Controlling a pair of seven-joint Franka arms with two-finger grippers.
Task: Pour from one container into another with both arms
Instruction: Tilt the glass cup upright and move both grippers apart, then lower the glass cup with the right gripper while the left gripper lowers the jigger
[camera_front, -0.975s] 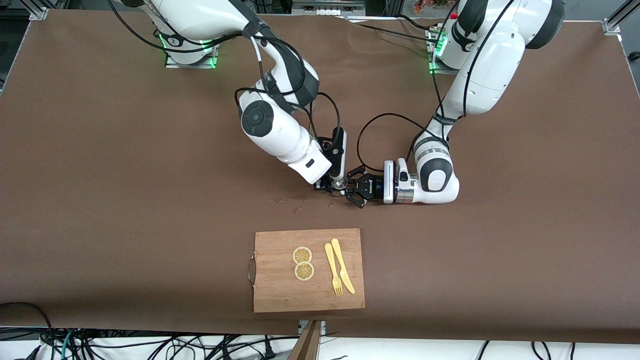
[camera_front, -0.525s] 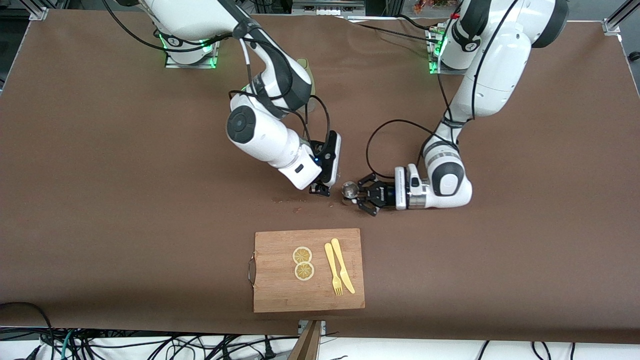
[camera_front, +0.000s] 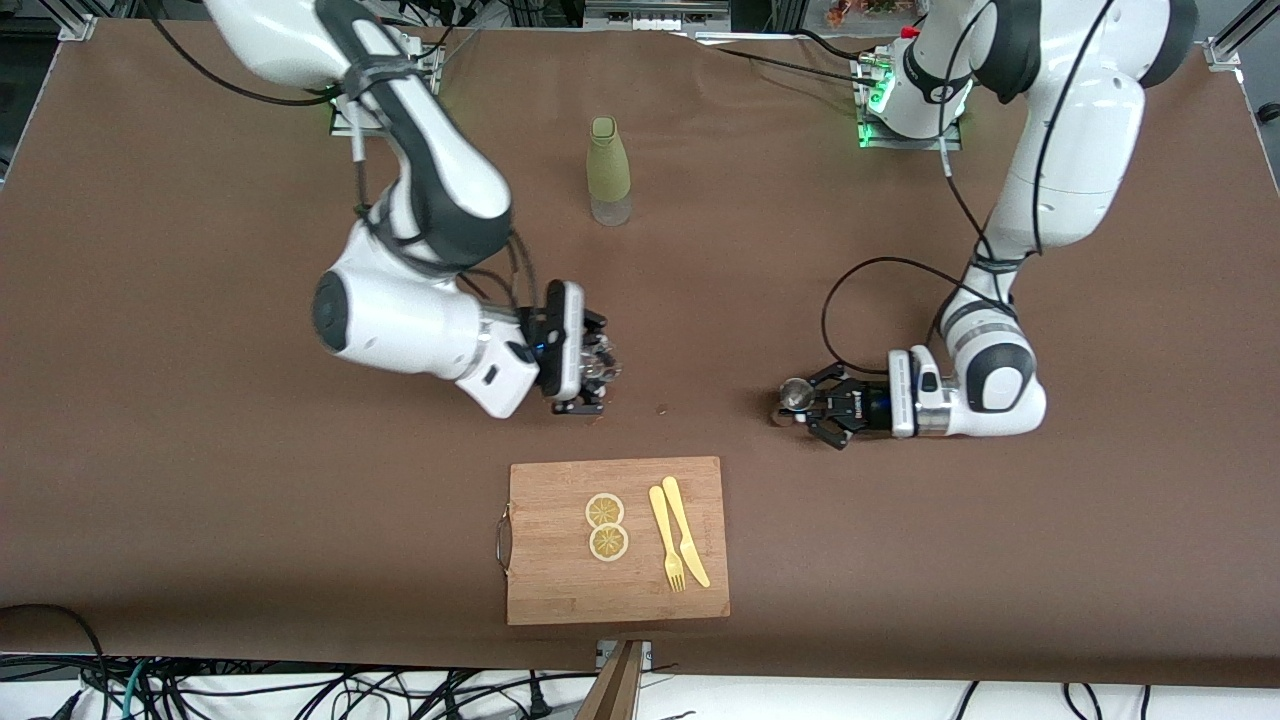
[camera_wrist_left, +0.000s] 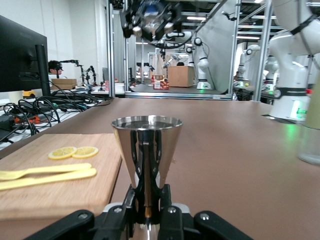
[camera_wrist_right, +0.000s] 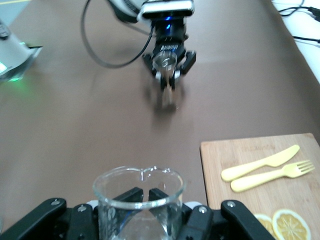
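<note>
Now well apart over the desk (camera_front: 200, 400). Left gripper (camera_front: 812, 402) fingers clamped on upright jigger (camera_front: 795, 393). Right gripper (camera_front: 592, 372) fingers clamped on tilted glass (camera_front: 603, 368), toward right arm's end.

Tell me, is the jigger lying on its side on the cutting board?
No, the jigger stands upright in the left gripper, beside the board.

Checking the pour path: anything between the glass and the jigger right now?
Nothing visible. Right gripper holds the glass, left gripper holds the jigger; only bare table lies between them. Bottle and cutting board sit off that line.
</note>
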